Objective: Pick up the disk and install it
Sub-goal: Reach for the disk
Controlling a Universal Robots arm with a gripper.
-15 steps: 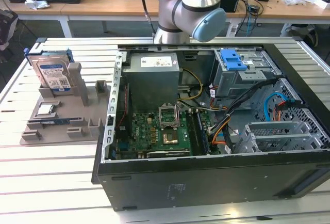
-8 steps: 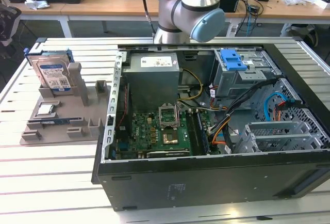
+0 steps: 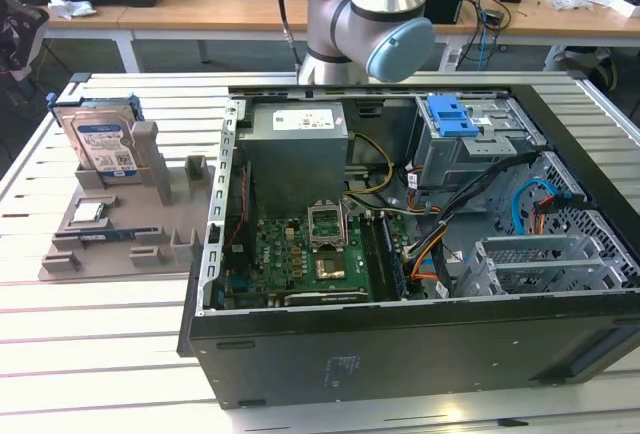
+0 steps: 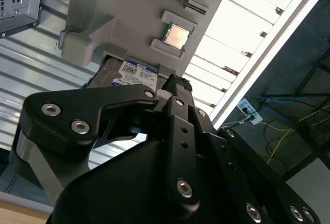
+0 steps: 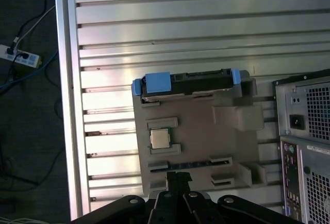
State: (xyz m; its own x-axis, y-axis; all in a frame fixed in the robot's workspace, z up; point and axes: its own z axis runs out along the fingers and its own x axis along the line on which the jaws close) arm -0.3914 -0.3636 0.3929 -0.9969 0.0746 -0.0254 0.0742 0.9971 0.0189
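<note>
The disk (image 3: 103,144), silver with a white-and-blue label and a blue frame, stands on edge in the grey holder (image 3: 130,224) at the exterior view's left. In the first wrist view the disk (image 5: 188,79) shows edge-on along the far side of the holder (image 5: 206,136). In the second wrist view the disk's label (image 4: 135,74) peeks out just beyond my fingers. My gripper (image 5: 178,175) hangs well above the holder, apart from it, its black fingers shut together with nothing between them. The second wrist view shows the gripper (image 4: 177,83) the same way.
A small square silver chip (image 5: 159,139) lies in a pocket of the holder. The open computer case (image 3: 400,334) fills the exterior view's right, with a blue clip (image 3: 452,116) on its drive bay. The slatted table's edge (image 5: 64,105) runs close beside the holder.
</note>
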